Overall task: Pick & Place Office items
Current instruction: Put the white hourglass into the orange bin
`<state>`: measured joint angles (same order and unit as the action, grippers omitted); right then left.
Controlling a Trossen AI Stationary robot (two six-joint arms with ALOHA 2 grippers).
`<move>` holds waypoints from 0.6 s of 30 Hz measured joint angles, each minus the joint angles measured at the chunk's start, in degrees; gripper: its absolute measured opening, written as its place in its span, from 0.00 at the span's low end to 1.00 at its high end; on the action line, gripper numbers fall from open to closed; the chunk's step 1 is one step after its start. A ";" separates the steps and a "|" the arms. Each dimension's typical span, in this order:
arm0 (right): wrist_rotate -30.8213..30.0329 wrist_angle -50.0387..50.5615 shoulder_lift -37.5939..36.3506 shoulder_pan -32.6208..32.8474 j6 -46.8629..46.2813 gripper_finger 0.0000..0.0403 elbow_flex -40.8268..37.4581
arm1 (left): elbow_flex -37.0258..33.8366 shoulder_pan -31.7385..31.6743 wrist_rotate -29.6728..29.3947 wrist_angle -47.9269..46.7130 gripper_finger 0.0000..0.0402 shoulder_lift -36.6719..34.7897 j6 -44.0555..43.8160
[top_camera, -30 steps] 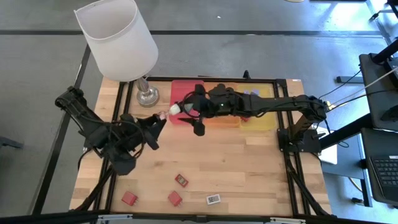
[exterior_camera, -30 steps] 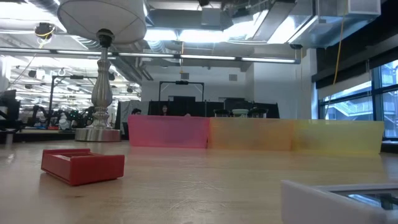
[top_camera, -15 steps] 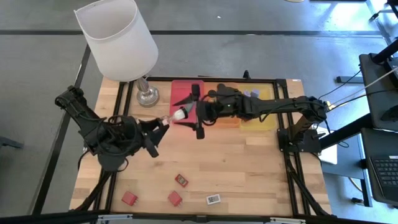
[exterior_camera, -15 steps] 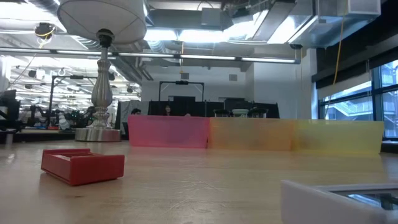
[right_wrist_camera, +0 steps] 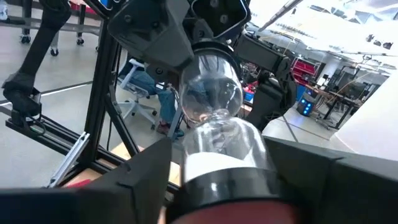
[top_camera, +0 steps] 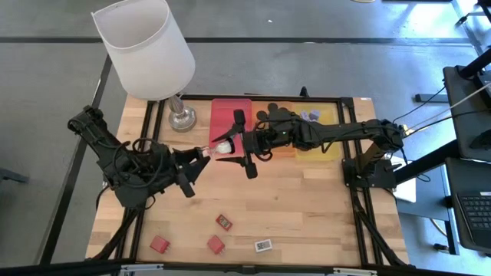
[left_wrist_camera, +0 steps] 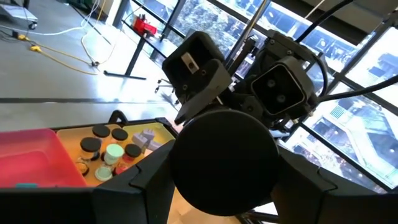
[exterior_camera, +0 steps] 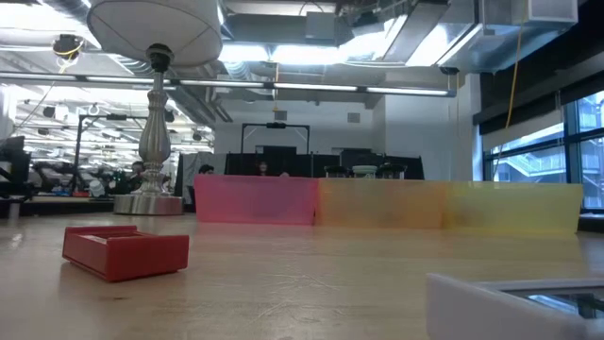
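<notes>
A small sand timer [top_camera: 222,145], clear glass bulbs with white sand between round black end caps, hangs level in the air just in front of the red tray [top_camera: 222,110]. My left gripper [top_camera: 205,154] is shut on one end and my right gripper [top_camera: 232,146] is closing on the other, the two facing each other. Three red flat blocks [top_camera: 223,221] [top_camera: 159,244] [top_camera: 215,244] and a white one [top_camera: 263,245] lie flat near the table's near edge. Round black pieces [left_wrist_camera: 106,149] sit in the orange tray and lavender cubes [top_camera: 309,115] in the yellow one. My left gripper has the timer's round black end cap [left_wrist_camera: 224,158] between its two fingers [left_wrist_camera: 140,183], coming level from the table's left, along the timer. The cap hides the pads. My right gripper is closing on the other end at its black-banded cap [right_wrist_camera: 227,186], level from the table's right. The timer is lifted clear and lies level between the two grippers.
The red, orange [top_camera: 278,149] and yellow [top_camera: 326,146] trays stand in a row along the far edge. The white-shaded lamp [top_camera: 146,46] stands on its metal base [top_camera: 182,119] at the far left corner. Bare wood lies between the trays and the blocks.
My right gripper has moved toward the near edge, closing on the timer's free end. My left gripper has carried the timer a little toward the near edge, off the red tray's front. The timer has stayed lifted and level.
</notes>
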<state>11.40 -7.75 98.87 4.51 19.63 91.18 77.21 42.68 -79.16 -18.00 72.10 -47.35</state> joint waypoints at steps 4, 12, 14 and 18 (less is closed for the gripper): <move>0.02 0.02 0.00 0.00 -0.99 0.48 0.00 | 0.00 -0.02 0.86 0.29 0.52 0.00 0.37; 0.02 0.50 -0.26 0.00 -2.63 0.48 0.00 | 0.00 -0.16 0.75 0.33 0.58 0.00 0.15; 0.00 1.60 -0.80 -0.06 -2.68 0.48 0.00 | 0.00 -0.73 0.62 0.35 0.61 -0.04 0.23; -0.09 10.40 -4.08 -1.51 -2.68 0.48 -0.04 | 0.00 -1.94 -0.33 0.25 0.68 -0.33 1.64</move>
<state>11.31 2.66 94.79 3.01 16.95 91.13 77.21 40.74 -79.49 -17.75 71.76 -45.71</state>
